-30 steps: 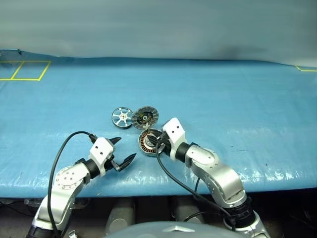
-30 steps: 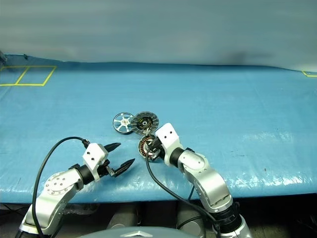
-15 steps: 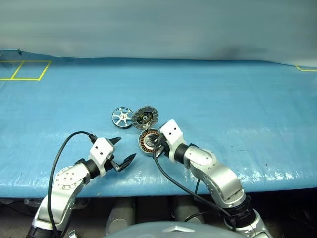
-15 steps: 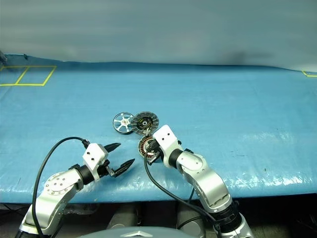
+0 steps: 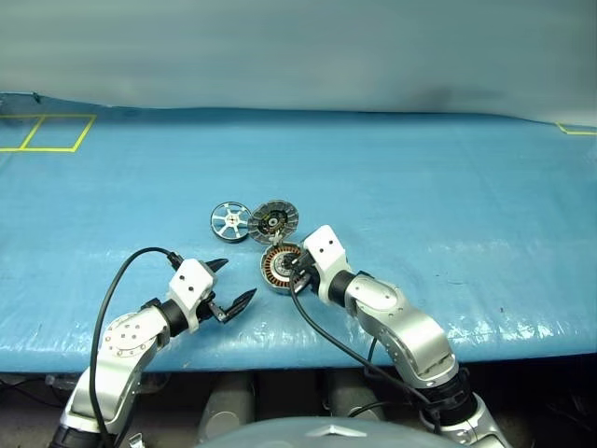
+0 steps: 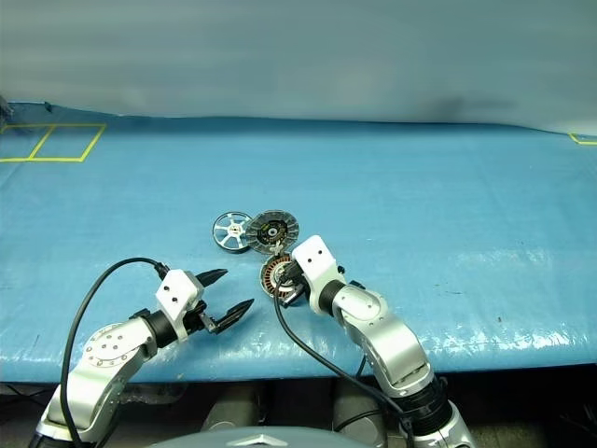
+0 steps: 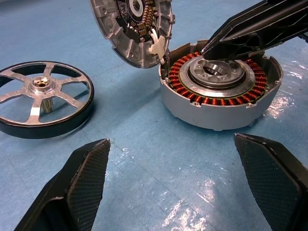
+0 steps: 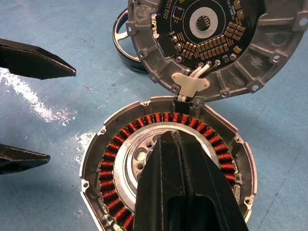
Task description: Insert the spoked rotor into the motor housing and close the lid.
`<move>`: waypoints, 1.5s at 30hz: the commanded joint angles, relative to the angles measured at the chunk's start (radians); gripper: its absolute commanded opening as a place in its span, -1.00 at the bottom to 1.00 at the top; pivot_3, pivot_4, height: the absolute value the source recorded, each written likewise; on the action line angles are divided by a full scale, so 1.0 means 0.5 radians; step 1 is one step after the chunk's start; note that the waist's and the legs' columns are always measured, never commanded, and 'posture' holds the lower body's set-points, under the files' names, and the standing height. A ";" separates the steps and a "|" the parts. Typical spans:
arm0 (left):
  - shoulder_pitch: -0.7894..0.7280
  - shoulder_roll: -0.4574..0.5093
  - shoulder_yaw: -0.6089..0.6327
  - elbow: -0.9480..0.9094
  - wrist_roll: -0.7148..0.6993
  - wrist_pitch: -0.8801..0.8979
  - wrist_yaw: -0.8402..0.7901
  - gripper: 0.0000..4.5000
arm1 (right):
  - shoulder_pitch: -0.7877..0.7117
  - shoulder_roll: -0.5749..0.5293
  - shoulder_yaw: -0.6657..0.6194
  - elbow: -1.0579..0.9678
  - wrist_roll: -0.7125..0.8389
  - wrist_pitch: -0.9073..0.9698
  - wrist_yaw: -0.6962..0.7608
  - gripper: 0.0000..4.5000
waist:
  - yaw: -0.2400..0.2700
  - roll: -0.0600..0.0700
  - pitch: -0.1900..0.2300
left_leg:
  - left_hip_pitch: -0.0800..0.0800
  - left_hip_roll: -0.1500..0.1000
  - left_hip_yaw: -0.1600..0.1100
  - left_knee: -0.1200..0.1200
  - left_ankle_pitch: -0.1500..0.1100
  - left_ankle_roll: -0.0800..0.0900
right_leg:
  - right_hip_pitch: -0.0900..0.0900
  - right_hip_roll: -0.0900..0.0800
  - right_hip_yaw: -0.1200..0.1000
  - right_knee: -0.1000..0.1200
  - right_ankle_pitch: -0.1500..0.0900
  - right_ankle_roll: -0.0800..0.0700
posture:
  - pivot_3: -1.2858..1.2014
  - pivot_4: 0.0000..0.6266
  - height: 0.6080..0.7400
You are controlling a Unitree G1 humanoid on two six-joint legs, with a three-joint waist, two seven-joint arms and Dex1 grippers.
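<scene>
Right hand pressed together over the open motor housing, left hand spread near the counter's front edge.

Head views: the right hand [image 5: 297,265], fingers together and holding nothing, points down into the motor housing [image 5: 277,266]; the lid [image 5: 272,221] stands tilted open behind, the spoked rotor [image 5: 229,221] flat just beside it. The left hand [image 5: 233,285] hovers spread, nearer the edge. Left wrist view: its fingers [image 7: 82,185] frame housing and rotor [image 7: 43,98]. Right wrist view: the shut tips [image 8: 180,183] lie over the housing's pale hub [image 8: 132,161].
</scene>
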 commanded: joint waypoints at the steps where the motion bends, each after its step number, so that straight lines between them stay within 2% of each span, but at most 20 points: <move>1: -0.010 0.007 0.018 -0.092 -0.014 -0.008 0.004 1.00 | -0.016 0.020 -0.008 -0.015 0.005 -0.056 0.006 -0.99 | 0.000 0.000 0.000 | 0.000 0.000 0.000 0.000 0.000 0.000 | 0.000 0.000 0.000 0.000 0.000 0.000 | 0.03 -0.52 1.00; 28: -0.005 0.003 0.024 -0.094 -0.020 0.002 0.008 1.00 | -0.007 0.000 0.107 0.029 -0.009 -0.109 0.089 -0.99 | -0.001 0.000 0.000 | 0.000 0.000 0.000 0.000 0.000 0.000 | 0.000 0.000 0.000 0.000 0.000 0.000 | 0.03 -0.52 1.00; 39: -0.006 0.014 0.041 -0.093 -0.026 0.000 -0.001 1.00 | -0.040 -0.061 -0.087 -0.310 0.178 0.020 0.172 -0.99 | 0.001 0.000 0.000 | 0.000 0.000 0.000 0.000 0.000 0.000 | 0.000 0.000 0.000 0.000 0.000 0.000 | 0.03 -0.52 1.00; 45: -0.025 0.032 0.061 -0.099 -0.042 0.008 -0.017 1.00 | -0.024 -0.128 -0.159 -0.332 0.168 0.051 0.124 -0.99 | 0.001 0.000 0.000 | -0.001 0.000 0.000 0.000 0.000 0.000 | 0.000 0.000 0.000 0.000 0.000 0.000 | 0.03 -0.52 1.00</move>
